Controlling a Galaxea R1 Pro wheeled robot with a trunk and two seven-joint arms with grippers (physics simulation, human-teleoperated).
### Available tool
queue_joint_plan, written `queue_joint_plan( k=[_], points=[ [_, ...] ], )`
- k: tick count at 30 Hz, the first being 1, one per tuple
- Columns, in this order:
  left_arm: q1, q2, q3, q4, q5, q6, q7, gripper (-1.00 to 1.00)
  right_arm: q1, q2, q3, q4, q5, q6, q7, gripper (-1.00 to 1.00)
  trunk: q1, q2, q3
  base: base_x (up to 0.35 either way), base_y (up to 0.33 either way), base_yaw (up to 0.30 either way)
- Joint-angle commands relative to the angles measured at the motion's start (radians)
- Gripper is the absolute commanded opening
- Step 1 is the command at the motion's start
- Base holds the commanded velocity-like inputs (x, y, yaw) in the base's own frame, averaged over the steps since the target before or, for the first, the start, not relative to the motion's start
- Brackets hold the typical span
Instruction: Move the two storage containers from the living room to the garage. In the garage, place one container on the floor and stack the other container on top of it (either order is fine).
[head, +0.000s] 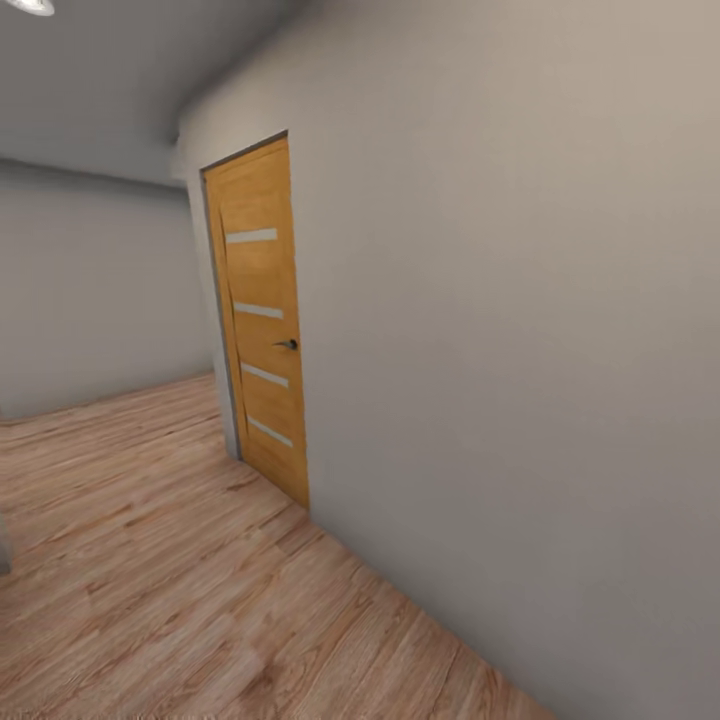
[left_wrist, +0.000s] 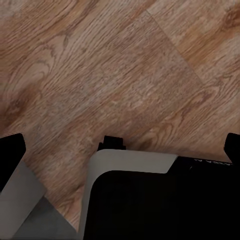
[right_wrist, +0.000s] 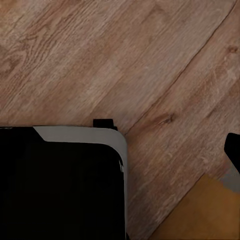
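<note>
No bins are in sight as the robot faces a wood door (head: 258, 320) over plank floor (head: 150, 560), both jaws' state untellable; I judge the bins light, stiff, slick-walled, best gripped by opposite rim edges.

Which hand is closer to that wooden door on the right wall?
Right. The door shows as an orange panel beside the right hand in its wrist view; the left hand hangs over floor planks, likely farther off.
</note>
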Motion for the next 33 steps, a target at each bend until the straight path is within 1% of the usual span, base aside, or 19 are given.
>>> queue_joint_plan(
  k=[1,7,13,18,23,33],
  points=[
    [-0.001,0.000,-0.008,0.002,0.011,-0.004,-0.004,1.00,-0.001,0.000,0.009,0.003,-0.009,-0.006,0.000,1.00,0.000,-0.001,-0.001,0.000,0.000,0.269],
    [-0.001,-0.003,-0.004,0.002,0.012,-0.004,-0.004,1.00,-0.001,-0.001,0.008,0.003,-0.009,-0.006,0.000,1.00,0.000,-0.001,-0.001,0.000,0.000,0.269],
    [-0.001,-0.018,0.000,0.002,0.014,-0.003,-0.004,1.00,-0.001,-0.001,0.008,0.004,-0.009,-0.006,0.000,1.00,0.000,-0.001,-0.001,0.000,0.000,0.269],
    [-0.001,-0.021,-0.002,0.002,0.014,-0.002,-0.004,1.00,-0.001,0.000,0.008,0.003,-0.009,-0.007,0.000,1.00,0.000,-0.001,-0.001,0.023,-0.001,0.269],
    [-0.001,-0.021,-0.005,0.002,0.007,-0.002,-0.005,1.00,-0.001,0.000,0.008,0.003,-0.009,-0.011,0.000,1.00,0.000,-0.001,-0.001,0.248,-0.060,0.182],
    [-0.001,-0.021,-0.006,0.002,0.006,0.007,-0.004,1.00,-0.001,0.003,0.009,0.003,-0.009,-0.013,-0.001,1.00,0.000,-0.001,-0.001,0.304,-0.083,0.015]
  ],
)
